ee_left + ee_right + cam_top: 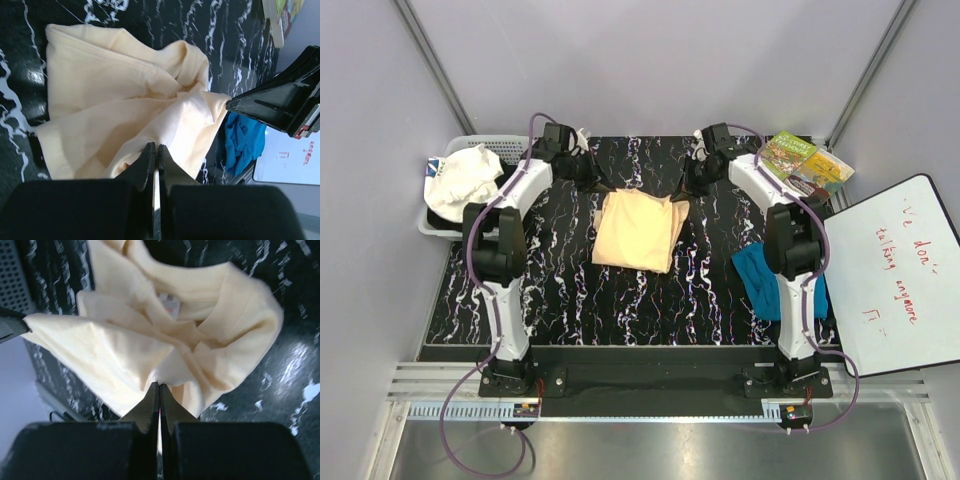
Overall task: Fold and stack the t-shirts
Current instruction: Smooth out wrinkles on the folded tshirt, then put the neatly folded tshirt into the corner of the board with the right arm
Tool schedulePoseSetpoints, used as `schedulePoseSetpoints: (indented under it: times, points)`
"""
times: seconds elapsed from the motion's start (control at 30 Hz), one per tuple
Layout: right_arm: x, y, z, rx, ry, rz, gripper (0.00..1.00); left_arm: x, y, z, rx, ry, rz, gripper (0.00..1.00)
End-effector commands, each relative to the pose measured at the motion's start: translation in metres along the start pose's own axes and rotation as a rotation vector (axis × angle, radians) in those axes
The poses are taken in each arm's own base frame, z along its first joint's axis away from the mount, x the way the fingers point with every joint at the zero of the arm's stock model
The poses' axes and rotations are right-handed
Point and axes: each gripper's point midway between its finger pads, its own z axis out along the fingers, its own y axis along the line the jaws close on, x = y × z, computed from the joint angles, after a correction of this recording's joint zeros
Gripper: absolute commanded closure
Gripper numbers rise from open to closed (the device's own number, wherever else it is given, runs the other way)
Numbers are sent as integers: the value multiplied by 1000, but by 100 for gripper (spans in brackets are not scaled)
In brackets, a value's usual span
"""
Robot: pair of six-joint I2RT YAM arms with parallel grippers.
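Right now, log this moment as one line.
left gripper: shut on peach t-shirt | right gripper: shut on peach t-shirt | teal t-shirt: lying aside

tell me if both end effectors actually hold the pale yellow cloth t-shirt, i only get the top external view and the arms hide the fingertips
Observer: In the left wrist view the left end effector is shut on a fold of the pale peach-yellow cloth t-shirt.
Operator: and the right one
Observer: The right end effector is shut on the shirt's edge too, seen in its wrist view.
Operator: collar end or hem
Observer: Collar end: a small white neck label shows on the cloth beyond that end effector.
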Motion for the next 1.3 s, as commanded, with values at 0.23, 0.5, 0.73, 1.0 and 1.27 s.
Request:
schedulePoseSetpoints:
  times: [0.23, 0.5, 0.73, 1.0, 1.27]
  points:
    - [-56, -50, 30, 243, -187, 40, 98, -49, 44, 35, 33, -19, -120, 67]
    - [-58, -3, -63, 247, -342, -38, 76, -34, -1, -26, 69, -74, -10, 1]
    - [-24, 23, -51, 148, -254, -34, 93, 2, -19, -36, 129, -28, 40, 25]
    - [25, 59, 48, -109, 81, 30, 100, 41, -6, 4, 213, 147, -64, 100]
    - [40, 18, 75, 45, 141, 98, 100, 70, 34, 34, 133, 231, -158, 100]
